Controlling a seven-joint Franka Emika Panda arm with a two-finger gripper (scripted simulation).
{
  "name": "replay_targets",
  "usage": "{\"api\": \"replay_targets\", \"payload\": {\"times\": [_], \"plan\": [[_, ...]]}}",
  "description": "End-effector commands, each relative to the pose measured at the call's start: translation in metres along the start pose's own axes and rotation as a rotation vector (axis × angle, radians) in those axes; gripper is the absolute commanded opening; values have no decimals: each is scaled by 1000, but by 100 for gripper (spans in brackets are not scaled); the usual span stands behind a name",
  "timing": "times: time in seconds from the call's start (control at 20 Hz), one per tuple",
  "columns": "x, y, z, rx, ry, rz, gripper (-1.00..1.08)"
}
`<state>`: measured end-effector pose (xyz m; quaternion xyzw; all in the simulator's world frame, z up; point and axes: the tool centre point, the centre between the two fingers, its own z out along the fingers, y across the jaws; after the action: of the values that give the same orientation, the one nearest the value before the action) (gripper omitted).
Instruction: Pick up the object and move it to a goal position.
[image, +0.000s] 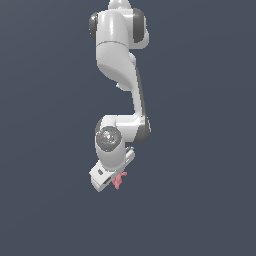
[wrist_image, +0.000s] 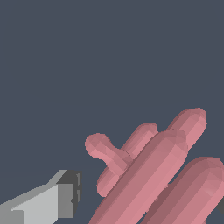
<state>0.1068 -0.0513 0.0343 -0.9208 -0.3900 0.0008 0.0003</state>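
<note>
1. exterior view: the gripper (image: 114, 181) is hanging tilted at the arm's end, the pink object (image: 119, 180) poking out at its four o'clock side; whether the jaws are clamping it, i cannot tell
2. wrist view: the object (wrist_image: 151, 175) is filling the lower right of the frame beside one finger (wrist_image: 48, 203); judging the grasp step is underway, confirming grip before carrying to the goal

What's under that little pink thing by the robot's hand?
Nothing visible: under the pink object both views show only plain dark background, no table or floor. It sits against the white tool, which covers part of it, so the grip itself cannot be seen.
</note>
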Motion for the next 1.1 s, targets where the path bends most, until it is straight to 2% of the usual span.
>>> {"api": "replay_targets", "payload": {"times": [0.0,0.2,0.25,1.05], "plan": [[1,0,5,-1,1,-1,100],[1,2,4,-1,1,0,100],[1,2,4,-1,1,0,-100],[1,-2,-1,-1,1,0,-100]]}}
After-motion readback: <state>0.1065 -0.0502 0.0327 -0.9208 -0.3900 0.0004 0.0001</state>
